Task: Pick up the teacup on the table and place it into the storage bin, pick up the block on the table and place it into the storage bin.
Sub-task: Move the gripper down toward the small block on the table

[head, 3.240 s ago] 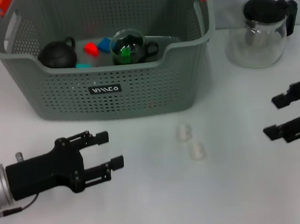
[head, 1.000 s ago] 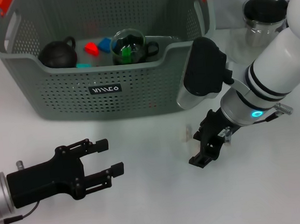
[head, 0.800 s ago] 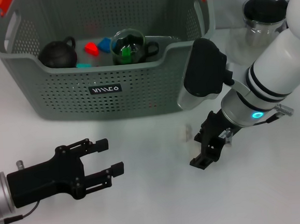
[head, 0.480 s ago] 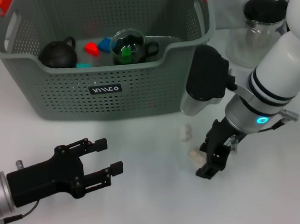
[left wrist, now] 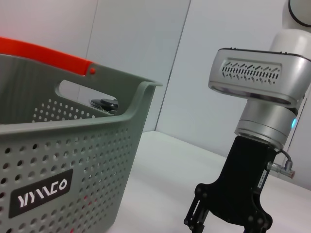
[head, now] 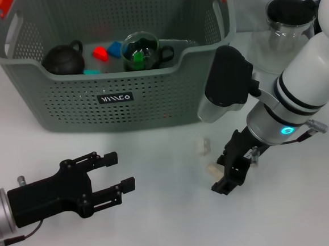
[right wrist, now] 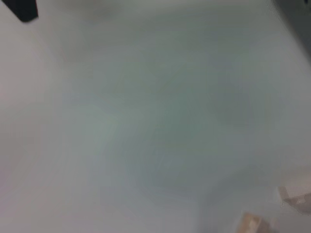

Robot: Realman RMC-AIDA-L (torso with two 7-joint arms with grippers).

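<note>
The grey-green storage bin (head: 117, 98) stands at the back left, and its side (left wrist: 73, 145) also fills the left part of the left wrist view. Inside it a glass teacup (head: 140, 52) holds a green piece. Two pale blocks lie on the table in front of the bin, one (head: 201, 147) farther back and one (head: 212, 169) nearer. My right gripper (head: 226, 171) is open and points down at the table, right beside the nearer block; it (left wrist: 226, 227) shows with spread fingers in the left wrist view. My left gripper (head: 120, 172) rests open and empty at the front left.
A black teapot (head: 62, 60) and red (head: 100, 53) and blue (head: 114, 47) blocks lie in the bin. A glass jug with a black lid (head: 286, 33) stands at the back right, behind my right arm. Pale block pieces (right wrist: 252, 224) show blurred in the right wrist view.
My right arm swung in from the right edge to the pale blocks, then shifted slightly toward the front over the last second. The left arm has not moved.
</note>
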